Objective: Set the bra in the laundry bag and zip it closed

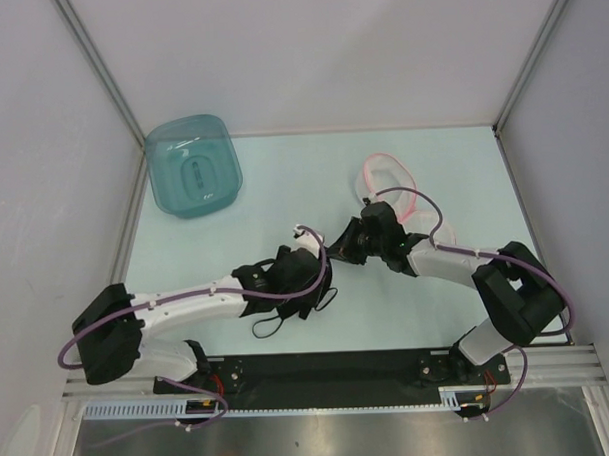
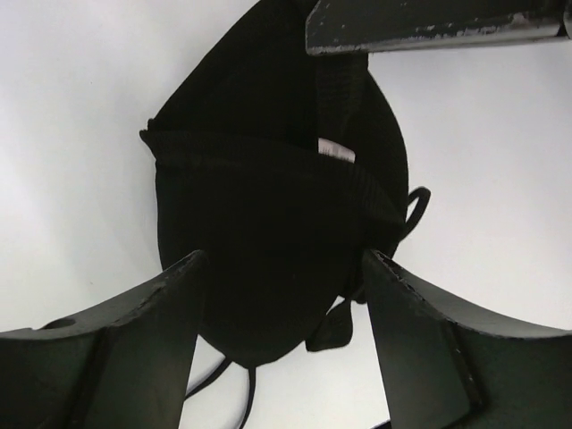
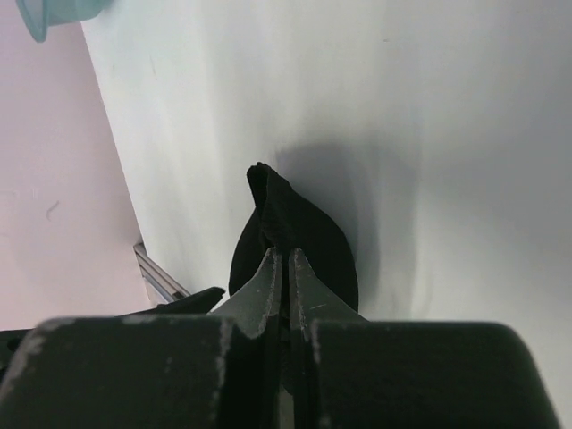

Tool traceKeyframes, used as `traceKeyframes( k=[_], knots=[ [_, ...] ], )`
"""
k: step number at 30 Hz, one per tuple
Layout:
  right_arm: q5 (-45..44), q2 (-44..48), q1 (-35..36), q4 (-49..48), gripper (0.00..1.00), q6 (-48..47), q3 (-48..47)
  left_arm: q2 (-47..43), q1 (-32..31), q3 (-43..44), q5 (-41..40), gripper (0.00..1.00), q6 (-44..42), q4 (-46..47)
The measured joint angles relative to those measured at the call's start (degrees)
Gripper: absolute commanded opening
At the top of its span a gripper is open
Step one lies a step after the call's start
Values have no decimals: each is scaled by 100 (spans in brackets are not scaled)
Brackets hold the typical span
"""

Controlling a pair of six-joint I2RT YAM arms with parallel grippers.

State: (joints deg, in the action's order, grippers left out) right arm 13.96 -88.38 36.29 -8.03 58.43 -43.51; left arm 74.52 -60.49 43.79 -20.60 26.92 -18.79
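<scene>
Mid-frame from above, the right pincer (image 3: pixel 284 255) is pressed together, pinching the bra (image 2: pixel 259 232), probably to lift it off the surface. The left pincer (image 2: pixel 281 264) straddles it, spread. The bag (image 1: pixel 381 175) waits upper right.

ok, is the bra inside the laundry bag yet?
No: the bra is pinched in the shut right pincer, and the top view shows the laundry bag lying apart on the table.

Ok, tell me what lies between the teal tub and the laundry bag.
Nothing. In the top view, the stretch of table between the teal tub and the laundry bag is bare.
</scene>
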Motion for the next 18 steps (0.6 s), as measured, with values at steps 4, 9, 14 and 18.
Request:
traceKeyframes(
  k=[4, 9, 14, 18],
  knots=[
    [0, 35, 0, 2, 0, 0, 0, 319, -144, 236, -282, 79, -2, -17],
    [2, 48, -2, 2, 0, 0, 0, 317, -197, 321, -339, 64, 0, 68],
    [4, 66, -4, -2, 0, 7, 11, 533, -199, 468, -396, 59, 48, 59],
    [7, 105, -4, -2, 0, 9, 33, 774, -199, 568, -468, 60, 50, 63]
  ],
)
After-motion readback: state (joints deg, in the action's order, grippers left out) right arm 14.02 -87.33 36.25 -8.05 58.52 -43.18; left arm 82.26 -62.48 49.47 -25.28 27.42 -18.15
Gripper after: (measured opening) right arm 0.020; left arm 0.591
